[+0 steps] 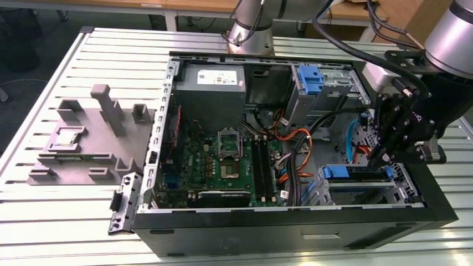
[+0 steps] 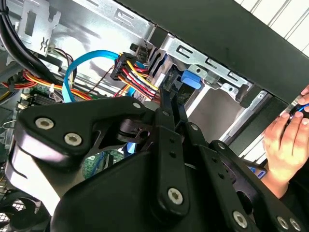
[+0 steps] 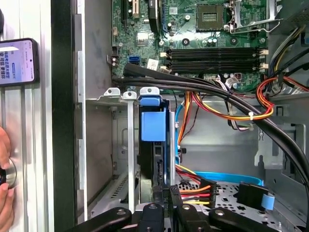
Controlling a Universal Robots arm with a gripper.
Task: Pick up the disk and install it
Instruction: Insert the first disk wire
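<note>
**Disk seated in the metal bay**

My claw (image 3: 166, 193) pinches its thin black fingers narrowly on the disk (image 3: 153, 145), whose smooth blue plastic carrier stands in the grey sheet-metal bay (image 3: 120, 145) at the computer case's (image 1: 296, 227) near right corner.

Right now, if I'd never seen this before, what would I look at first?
Probably the open computer case lying on the slatted table, with its green board and bright orange cables showing. Next, the black gripper reaching down at the exterior view's right, over the bay where the disk sits upright with its blue rail. A hand waits just outside the case.
</note>
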